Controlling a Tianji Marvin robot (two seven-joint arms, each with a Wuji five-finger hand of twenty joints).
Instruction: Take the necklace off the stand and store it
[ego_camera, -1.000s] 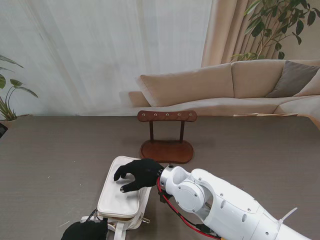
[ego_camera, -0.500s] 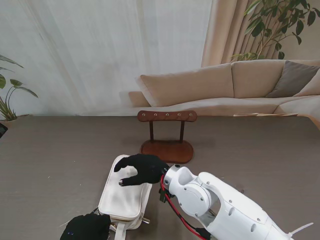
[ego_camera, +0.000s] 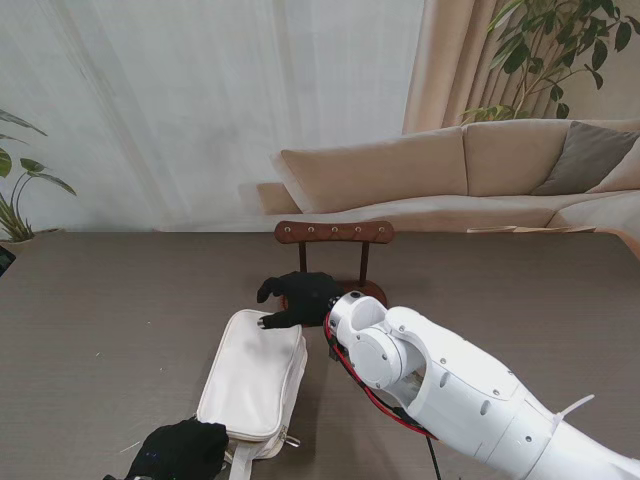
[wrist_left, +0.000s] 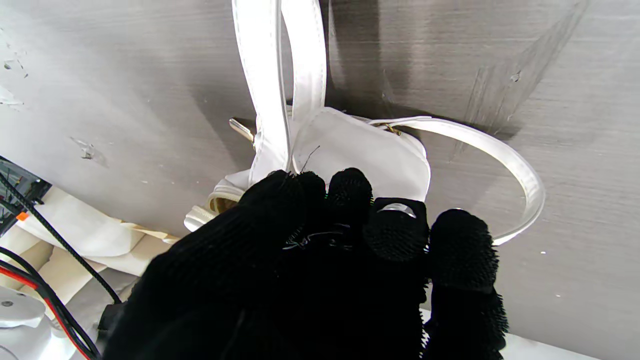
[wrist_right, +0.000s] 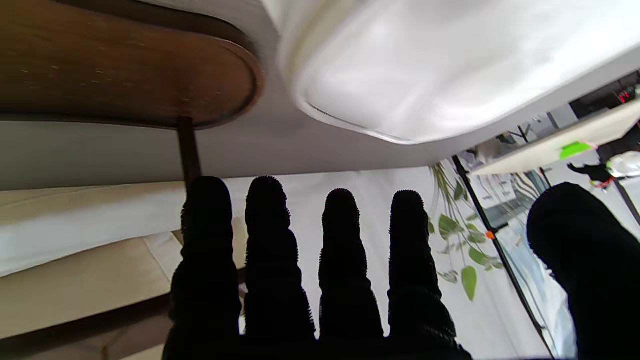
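The wooden necklace stand (ego_camera: 334, 232) is at mid-table, and I see no necklace on its bar or pegs. A white bag (ego_camera: 252, 380) lies shut nearer to me. My right hand (ego_camera: 300, 297) hovers open over the gap between the bag's far end and the stand's base (ego_camera: 370, 293), holding nothing. Its wrist view shows straight fingers (wrist_right: 340, 250), the base (wrist_right: 125, 75) and the bag (wrist_right: 425, 65). My left hand (ego_camera: 180, 452) is bunched on the bag's near end (wrist_left: 365, 150) by the strap (wrist_left: 500, 155). A small silver piece (wrist_left: 395, 207) sits at its fingertips.
A beige sofa (ego_camera: 450, 170) and curtain stand beyond the table's far edge, with plants at both sides. My white right forearm (ego_camera: 450, 390) crosses the table to the right of the bag. The bag's strap loops lie by the table's near edge.
My right hand lifted off the bag's top and moved away from me toward the stand's base. My left hand shifted slightly right at the bag's near end.
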